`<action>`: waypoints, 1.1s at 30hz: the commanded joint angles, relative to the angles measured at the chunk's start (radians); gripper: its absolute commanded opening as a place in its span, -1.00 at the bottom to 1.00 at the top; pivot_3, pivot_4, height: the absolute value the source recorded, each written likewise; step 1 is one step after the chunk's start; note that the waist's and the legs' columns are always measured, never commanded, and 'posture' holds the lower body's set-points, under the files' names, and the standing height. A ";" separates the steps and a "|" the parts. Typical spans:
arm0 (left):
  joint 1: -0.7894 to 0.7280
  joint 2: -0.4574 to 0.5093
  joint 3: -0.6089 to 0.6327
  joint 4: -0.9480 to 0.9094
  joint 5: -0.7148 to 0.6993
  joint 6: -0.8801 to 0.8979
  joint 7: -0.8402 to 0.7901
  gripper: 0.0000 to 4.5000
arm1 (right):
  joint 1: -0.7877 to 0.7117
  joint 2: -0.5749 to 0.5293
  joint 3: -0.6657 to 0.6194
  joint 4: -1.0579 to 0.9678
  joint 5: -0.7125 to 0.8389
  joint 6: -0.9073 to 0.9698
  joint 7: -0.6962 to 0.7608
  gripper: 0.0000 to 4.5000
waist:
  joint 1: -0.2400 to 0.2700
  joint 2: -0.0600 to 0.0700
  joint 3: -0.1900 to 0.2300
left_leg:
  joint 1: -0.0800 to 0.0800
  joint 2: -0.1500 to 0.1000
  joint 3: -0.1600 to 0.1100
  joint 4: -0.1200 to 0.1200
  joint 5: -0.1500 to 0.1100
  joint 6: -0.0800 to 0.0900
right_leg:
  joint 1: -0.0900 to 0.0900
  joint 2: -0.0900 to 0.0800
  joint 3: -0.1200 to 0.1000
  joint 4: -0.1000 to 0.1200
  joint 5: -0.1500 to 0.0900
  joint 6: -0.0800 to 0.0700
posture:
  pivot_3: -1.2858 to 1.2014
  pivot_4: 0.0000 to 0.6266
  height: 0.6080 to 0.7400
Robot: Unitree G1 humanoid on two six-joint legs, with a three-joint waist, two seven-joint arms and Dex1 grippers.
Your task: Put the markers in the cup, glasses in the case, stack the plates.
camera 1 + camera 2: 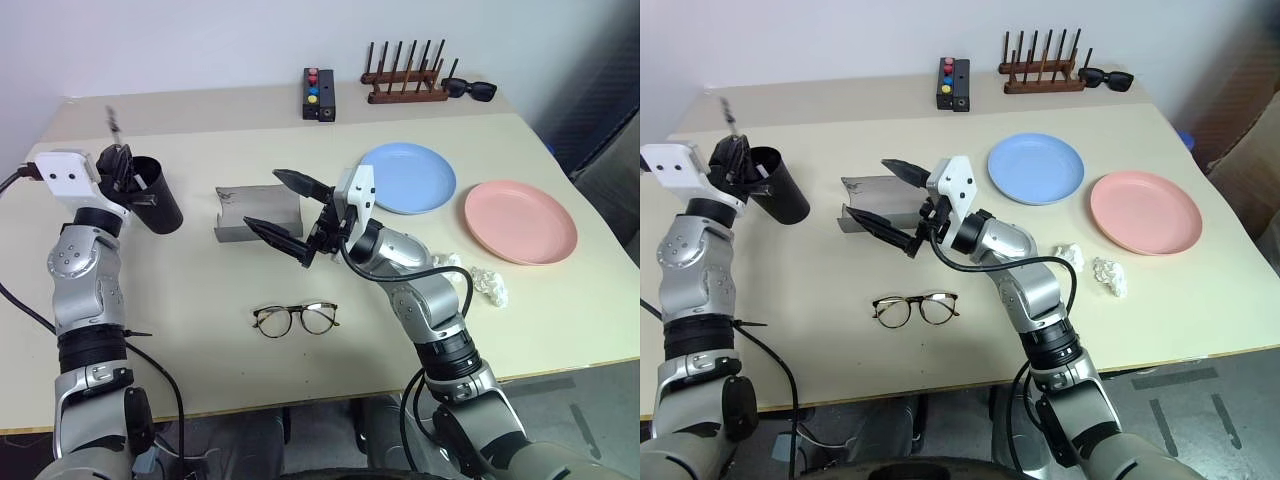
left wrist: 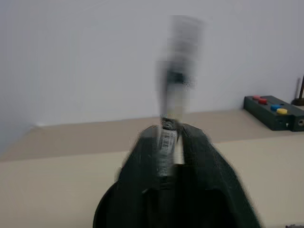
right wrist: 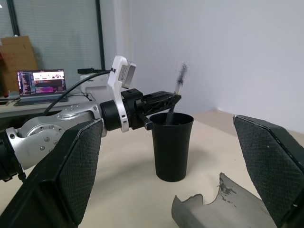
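Glasses (image 1: pixel 295 319) lie nearest, low and centre in the left eye view, flat on the table (image 1: pixel 180 350) with lenses side by side and the long axis running across the picture. Just above them the right gripper (image 1: pixel 284 217) hangs over the tabletop with its two black fingers spread wide and nothing between them, pointing toward the picture's left; the grey case (image 1: pixel 256 215) sits right behind it, lid up. So the right arm is much the nearer one for the glasses, which lie below its fingertips in the picture. At the far left, the left gripper (image 1: pixel 122 165) sits at the rim of the black cup (image 1: pixel 158 196), which stands upright on the table. A marker (image 3: pixel 179 84) stands between them, long axis close to upright, lower end at the cup's mouth and upper end blurred. Whether the fingers grip it or have just let go I cannot tell. I judge this the drop into the cup. The blue plate (image 1: pixel 408 177) and pink plate (image 1: pixel 520 220) lie apart at the right, unstacked. Farthest back stand a button box (image 1: pixel 318 94), a wooden rack (image 1: pixel 405 80) and black sunglasses (image 1: pixel 468 89).
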 commanded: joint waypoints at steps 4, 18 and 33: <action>-0.001 0.001 0.005 -0.048 -0.009 -0.006 0.010 0.65 | -0.007 0.009 -0.003 -0.045 0.015 -0.011 0.007 1.00 | 0.000 0.000 0.000 | 0.000 0.000 0.000 0.000 0.000 0.000 | 0.000 0.000 0.000 0.000 0.000 0.000 | 0.03 -0.52 0.91; 0.000 0.093 -0.077 -0.244 -0.190 0.198 -0.288 0.90 | 0.004 -0.022 -0.015 -0.042 0.003 -0.016 0.014 1.00 | -0.001 0.000 0.000 | -0.001 0.000 0.000 0.000 0.000 0.000 | 0.000 0.000 0.000 -0.001 0.000 0.000 | 0.03 -0.52 0.91; -0.084 0.352 -0.507 -0.020 0.028 0.325 -0.864 0.99 | 0.055 -0.131 0.002 -0.095 0.010 0.037 0.074 1.00 | 0.000 0.001 0.000 | -0.001 0.000 0.000 -0.001 0.000 0.000 | 0.000 0.000 0.000 -0.003 -0.001 -0.001 | 0.03 -0.52 0.91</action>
